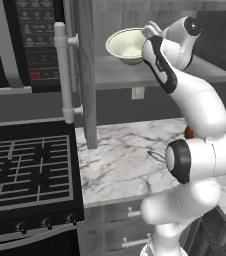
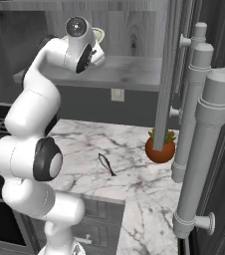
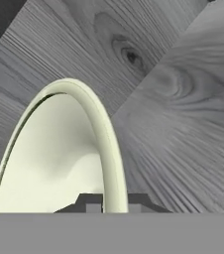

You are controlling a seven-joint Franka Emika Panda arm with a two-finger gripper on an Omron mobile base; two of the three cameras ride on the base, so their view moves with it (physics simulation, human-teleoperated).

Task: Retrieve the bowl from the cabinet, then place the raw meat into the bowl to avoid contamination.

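Cream-white, the bowl sits tilted inside the open cabinet, just above its shelf, with its pale inside facing the left base camera. The gripper is closed on the bowl's rim: in the hand view one dark fingertip lies inside the rim and the other outside, with the rim pinched between them and grey wood grain behind. In the right base view the hand hides most of the bowl, and a thin arc of rim shows above it.

Below the cabinet, the raw meat lies flat on the marble counter, well apart from the bowl. An orange-brown pot stands on the counter near the meat, partly behind the edge of the open cabinet door. In the left base view the meat is a small sliver just beside the arm.
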